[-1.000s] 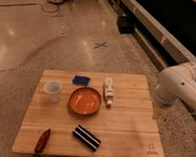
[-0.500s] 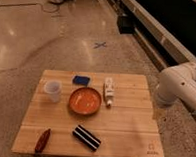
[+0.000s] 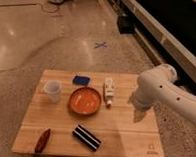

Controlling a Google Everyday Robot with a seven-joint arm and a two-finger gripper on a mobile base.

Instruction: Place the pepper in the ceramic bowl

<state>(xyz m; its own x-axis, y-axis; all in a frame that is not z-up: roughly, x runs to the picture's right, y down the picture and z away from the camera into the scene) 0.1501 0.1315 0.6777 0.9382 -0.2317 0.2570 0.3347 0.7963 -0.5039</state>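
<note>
The pepper (image 3: pixel 42 140) is a slim dark red chili shape lying at the front left corner of the wooden table (image 3: pixel 123 129). The ceramic bowl (image 3: pixel 85 101) is a shallow glossy orange dish in the middle of the table, and I see nothing inside it. My white arm (image 3: pixel 163 92) comes in from the right and hangs over the table's right edge. The gripper (image 3: pixel 139 114) points down at the end of the arm, above the table's right side, well apart from the pepper and to the right of the bowl.
A translucent white cup (image 3: pixel 53 90) stands left of the bowl. A blue sponge-like pad (image 3: pixel 81 80) lies behind the bowl. A white bottle (image 3: pixel 109 90) lies right of the bowl. A black-and-white striped block (image 3: pixel 86 137) lies in front of the bowl. Polished floor surrounds the table.
</note>
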